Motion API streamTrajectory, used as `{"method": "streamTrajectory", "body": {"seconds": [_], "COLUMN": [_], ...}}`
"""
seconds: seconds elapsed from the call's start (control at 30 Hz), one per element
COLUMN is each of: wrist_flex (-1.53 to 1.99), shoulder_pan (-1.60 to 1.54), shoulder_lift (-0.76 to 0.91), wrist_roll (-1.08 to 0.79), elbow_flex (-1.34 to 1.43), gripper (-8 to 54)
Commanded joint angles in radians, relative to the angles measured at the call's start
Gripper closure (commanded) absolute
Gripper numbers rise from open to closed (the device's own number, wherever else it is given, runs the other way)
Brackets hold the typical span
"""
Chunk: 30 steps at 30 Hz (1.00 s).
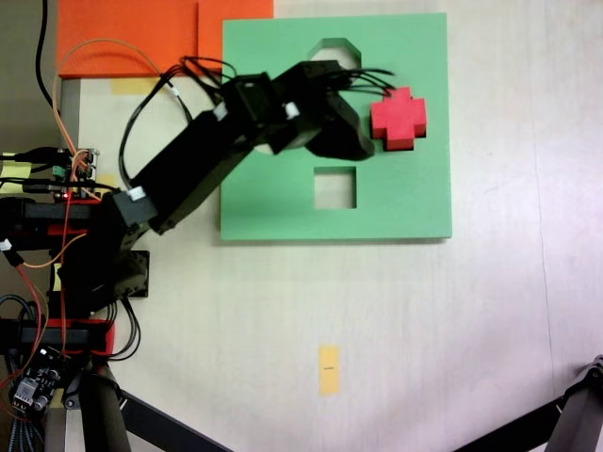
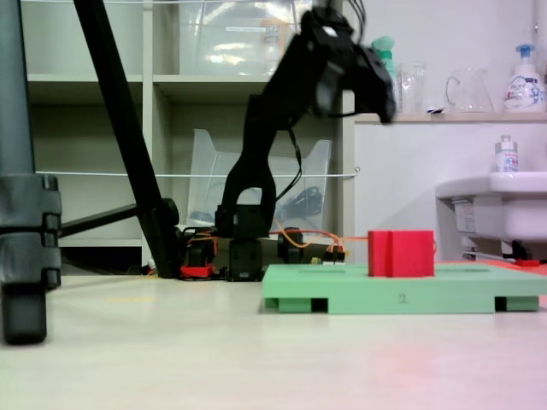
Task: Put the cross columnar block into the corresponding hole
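From above, the red cross block (image 1: 399, 118) stands on the green board (image 1: 283, 212), right of the square cutout (image 1: 335, 187) and the partly hidden octagonal one (image 1: 332, 44). I cannot see the cross hole; I judge the block sits in or over it. My claw (image 1: 350, 130) lies just left of the block; the side view shows the claw (image 2: 369, 81) raised well above the block (image 2: 402, 254). Whether it is open I cannot tell.
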Motion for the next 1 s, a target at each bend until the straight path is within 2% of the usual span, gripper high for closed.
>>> {"method": "streamTrajectory", "body": {"seconds": [0.0, 0.13, 0.2, 0.3, 0.4, 0.5, 0.57, 0.77, 0.83, 0.97], "wrist_flex": [0.031, 0.051, -0.012, -0.508, -1.108, -1.842, -2.056, -1.924, -1.74, -1.666], "shoulder_pan": [0.063, 0.207, 0.278, 0.393, 0.466, 0.482, 0.482, 0.43, 0.44, 0.474], "shoulder_lift": [0.124, 0.209, 0.325, 0.64, 0.848, 0.934, 0.943, 1.071, 1.081, 1.083], "wrist_roll": [-0.146, -0.331, -0.523, -0.847, -1.014, -1.312, -1.388, -1.401, -1.404, -1.393], "elbow_flex": [-0.009, 0.037, 0.255, 0.934, 1.494, 2.033, 2.26, 2.724, 2.726, 2.726], "gripper": [0.2, 0.2, 0.2, 0.8, 8.8, 12.0, 12.5, 11.4, 10.7, 11.0]}}
